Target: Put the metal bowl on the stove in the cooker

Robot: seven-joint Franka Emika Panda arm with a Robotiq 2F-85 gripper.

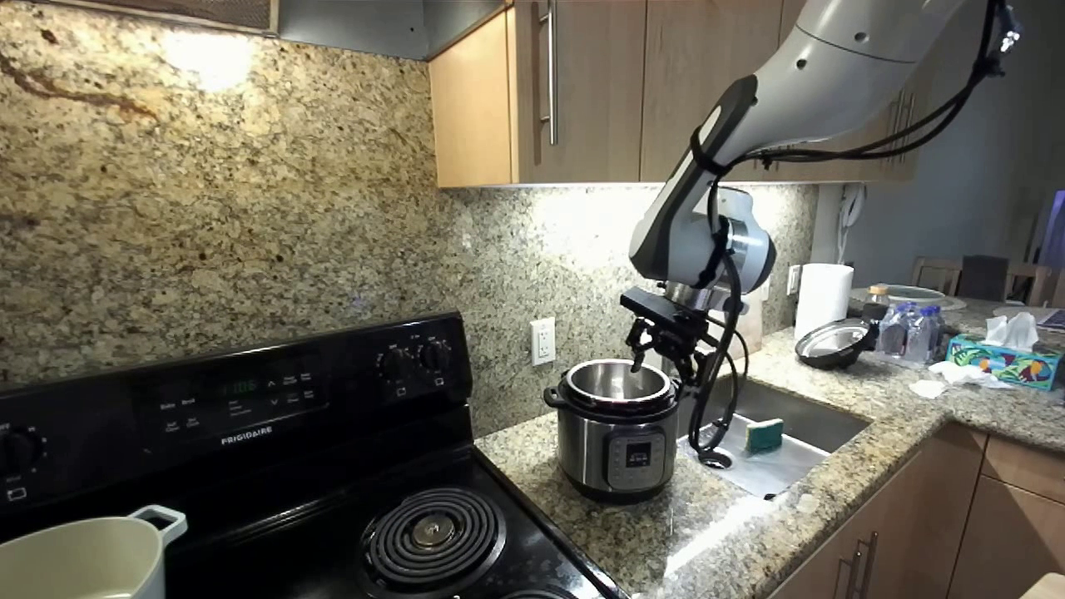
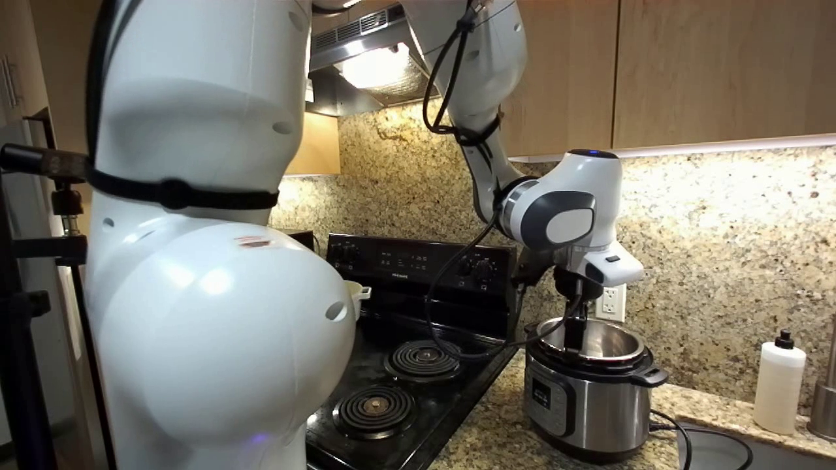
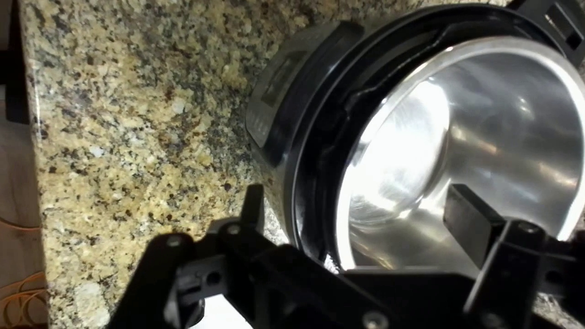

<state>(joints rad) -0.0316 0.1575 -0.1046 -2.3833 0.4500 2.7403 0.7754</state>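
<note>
The shiny metal bowl (image 1: 618,379) sits inside the cooker (image 1: 578,449), its rim standing above the cooker's black top rim. The bowl (image 2: 610,341) and cooker (image 2: 617,411) also show in an exterior view. In the wrist view the bowl's bright interior (image 3: 507,119) looks empty and the cooker's control panel (image 3: 279,87) faces left. My gripper (image 3: 354,201) is open above the cooker. One finger is over the bowl's opening and the other is outside the cooker's rim. My gripper (image 1: 661,366) holds nothing. The black stove (image 1: 308,520) stands beside the cooker with bare coil burners (image 1: 434,532).
A white handled pot (image 1: 100,553) stands on the stove. A sink (image 1: 786,478) with a sponge (image 1: 764,435) lies beside the cooker. A black-rimmed lid (image 1: 834,341) rests beyond the sink. A soap bottle (image 2: 779,385) and the granite wall (image 1: 499,349) are behind. Cables hang near the gripper.
</note>
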